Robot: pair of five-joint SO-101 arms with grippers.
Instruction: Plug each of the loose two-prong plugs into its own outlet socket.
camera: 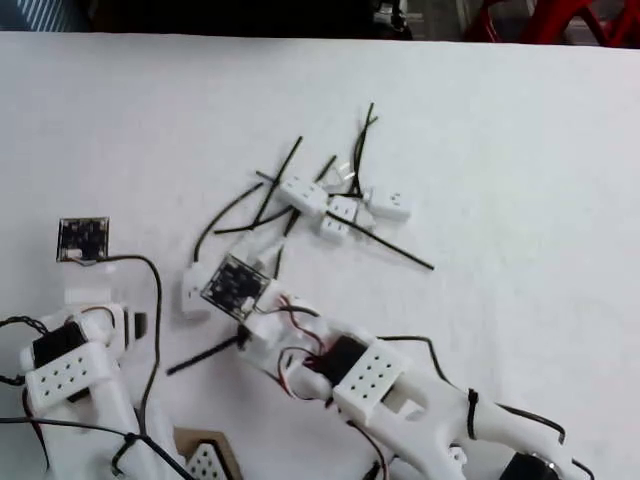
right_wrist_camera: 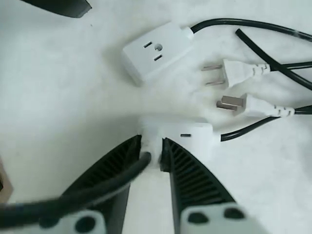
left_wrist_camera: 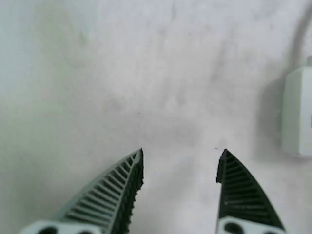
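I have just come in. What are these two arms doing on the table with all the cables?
The right gripper has its fingers shut on a white plug, whose black cable runs back along one finger. Just ahead of it lie two outlet sockets, a two-prong plug and a second plug. Both of these plugs are loose, with bare prongs, so neither is in a socket yet. The left gripper hangs open over the bare table and holds nothing.

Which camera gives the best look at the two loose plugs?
The right wrist view: both plugs lie close, prongs plain. The high view has them as tiny white bits among cords. The left wrist view faces bare table.
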